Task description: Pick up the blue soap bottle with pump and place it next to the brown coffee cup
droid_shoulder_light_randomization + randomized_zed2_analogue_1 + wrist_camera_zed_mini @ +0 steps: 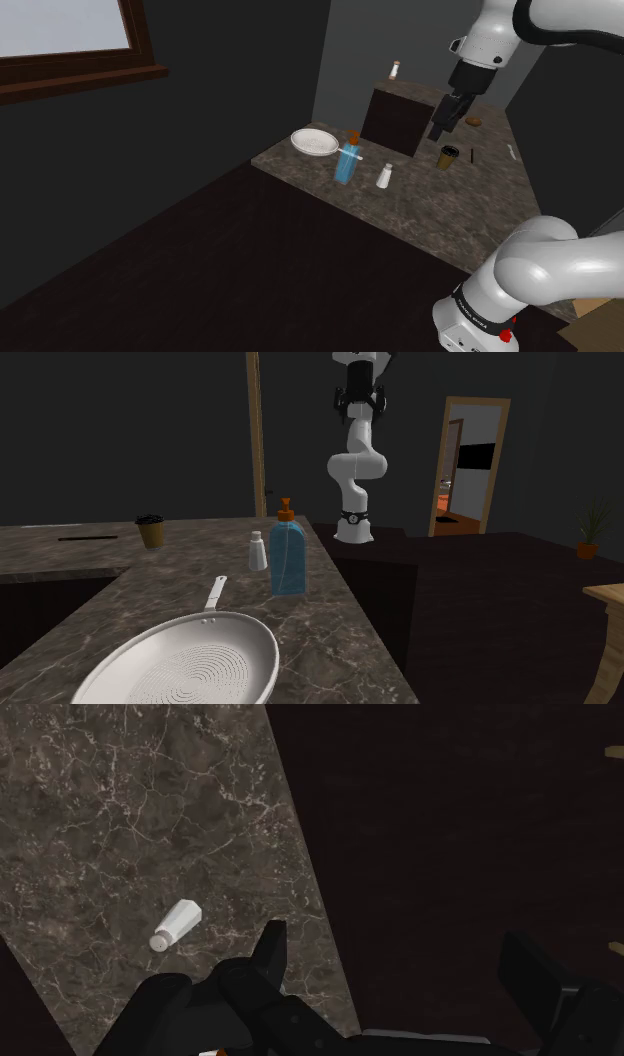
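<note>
The blue soap bottle (346,163) with an orange pump stands upright on the marble counter (440,210), beside a small white shaker (384,177). In the second exterior view the bottle (288,559) stands just right of the shaker (257,550). The brown coffee cup (449,156) stands farther toward the shoulder view's right; it also shows as the cup (151,531) at the counter's far left. My gripper (437,133) hangs high above the counter near its edge, well away from the bottle. In the wrist view the gripper (400,959) is open and empty, with the shaker (177,925) standing below it.
A white pan (315,142) lies left of the bottle, and the same pan (180,662) is nearest in the second exterior view. A dark box (400,118) with a small bottle (395,70) on top stands at the counter's back. Dark floor borders the counter edge.
</note>
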`<action>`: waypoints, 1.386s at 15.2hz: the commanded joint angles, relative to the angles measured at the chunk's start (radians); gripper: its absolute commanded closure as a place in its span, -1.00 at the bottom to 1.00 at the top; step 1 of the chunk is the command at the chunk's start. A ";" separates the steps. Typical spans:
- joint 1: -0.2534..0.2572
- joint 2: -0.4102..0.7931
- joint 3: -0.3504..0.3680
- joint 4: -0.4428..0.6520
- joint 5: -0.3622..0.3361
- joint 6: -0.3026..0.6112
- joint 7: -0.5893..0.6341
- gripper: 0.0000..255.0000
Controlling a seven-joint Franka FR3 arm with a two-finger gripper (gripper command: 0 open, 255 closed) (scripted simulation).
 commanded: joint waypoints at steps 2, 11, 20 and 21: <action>-0.002 0.027 -0.007 -0.001 -0.006 0.028 -0.009 -1.00; -0.021 0.308 -0.069 0.052 -0.038 0.252 -0.085 -1.00; -0.034 0.629 -0.122 0.214 -0.033 0.409 -0.160 -1.00; -0.036 0.666 -0.126 0.238 -0.030 0.421 -0.168 -1.00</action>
